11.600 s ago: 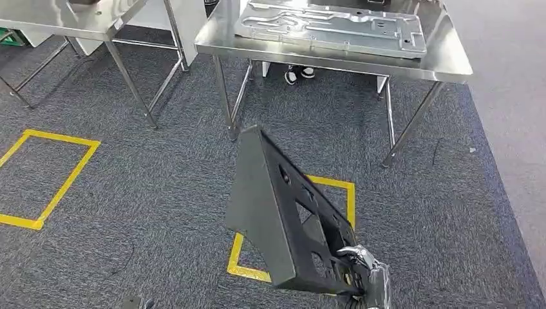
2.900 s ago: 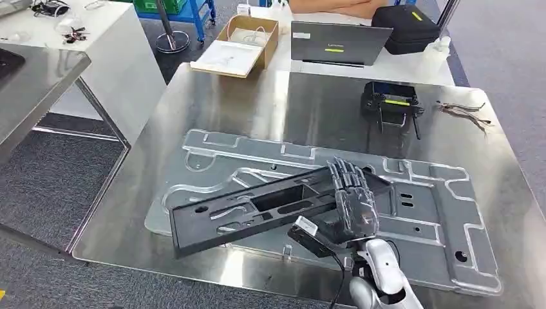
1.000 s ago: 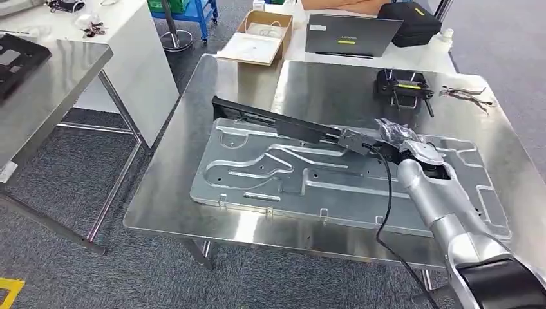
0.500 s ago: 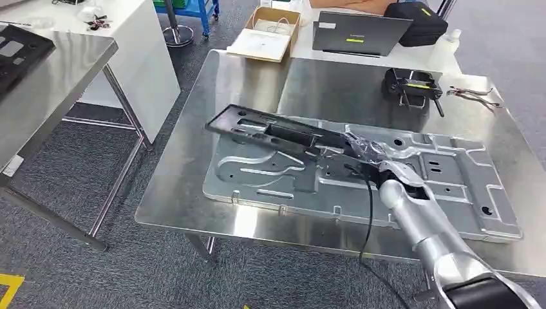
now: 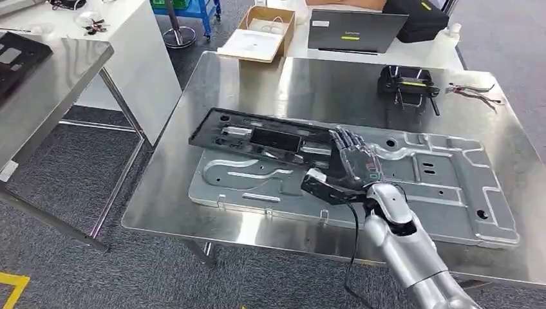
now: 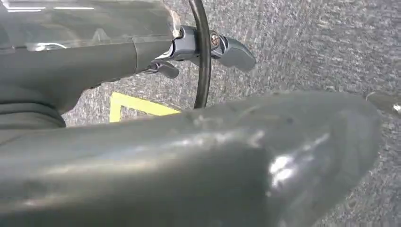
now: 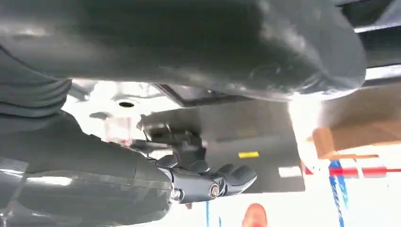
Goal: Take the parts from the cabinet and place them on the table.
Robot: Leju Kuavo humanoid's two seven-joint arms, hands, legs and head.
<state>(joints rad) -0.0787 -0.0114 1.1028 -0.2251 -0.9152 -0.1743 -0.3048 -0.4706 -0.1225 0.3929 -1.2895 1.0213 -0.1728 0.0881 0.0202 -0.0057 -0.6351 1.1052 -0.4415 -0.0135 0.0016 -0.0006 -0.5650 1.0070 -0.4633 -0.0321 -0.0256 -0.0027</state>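
The black part [image 5: 261, 138], a long flat frame with cut-outs, lay across the silver panel [image 5: 425, 180] (on the bench [image 5: 309, 84]). Its long axis ran left to right. The right hand [image 5: 351, 168] rested on its right end, fingers [image 5: 344, 138] spread, released.

Floor: grey speckled carpet [image 5: 64, 270] with a yellow tape corner [image 5: 11, 286] near the lower left. Furniture: stainless steel table [image 5: 257, 84], reflective top, on slanted metal legs; second steel table [image 5: 58, 71] to its left; white table [image 5: 138, 38] behind; blue cart frame [image 5: 187, 9] beyond it.
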